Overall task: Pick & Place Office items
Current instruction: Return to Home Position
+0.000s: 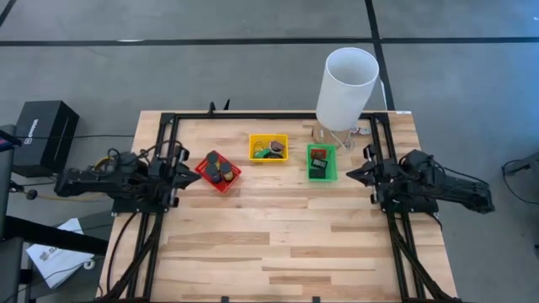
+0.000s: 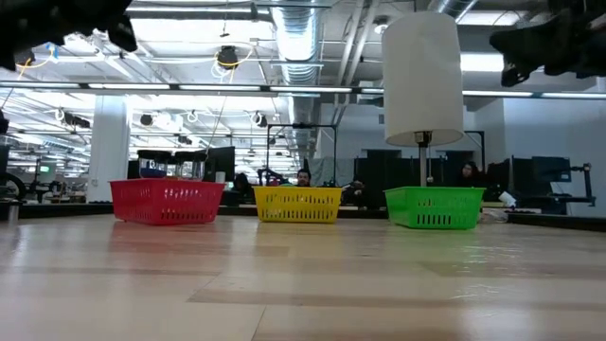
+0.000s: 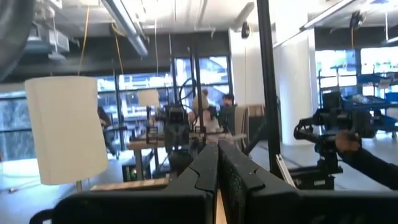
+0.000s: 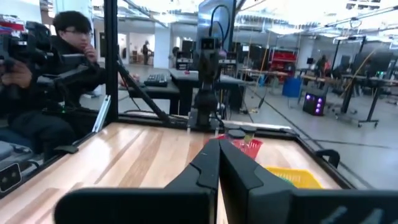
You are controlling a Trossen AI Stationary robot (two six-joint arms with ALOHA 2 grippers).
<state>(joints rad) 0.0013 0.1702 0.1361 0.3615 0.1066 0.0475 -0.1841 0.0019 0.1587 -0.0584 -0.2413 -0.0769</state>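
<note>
Two grippers (image 1: 197,173) (image 1: 350,174) at edges, seemingly closed

A pale wooden plank table (image 1: 278,244) carries three plastic bins in a row towards its far edge: red bin (image 2: 167,202), yellow bin (image 2: 297,205), green bin (image 2: 435,207). A tall white cylinder (image 2: 422,76) stands behind the green one.

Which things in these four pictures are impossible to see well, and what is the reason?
High view: the office items are too small to name singly.
Low view: the walls of the yellow bin and green bin hide what lies inside.
Left wrist view: the shut left gripper fills the bottom; no bin shows.
Right wrist view: the shut right gripper covers part of the red and yellow bins.
</note>
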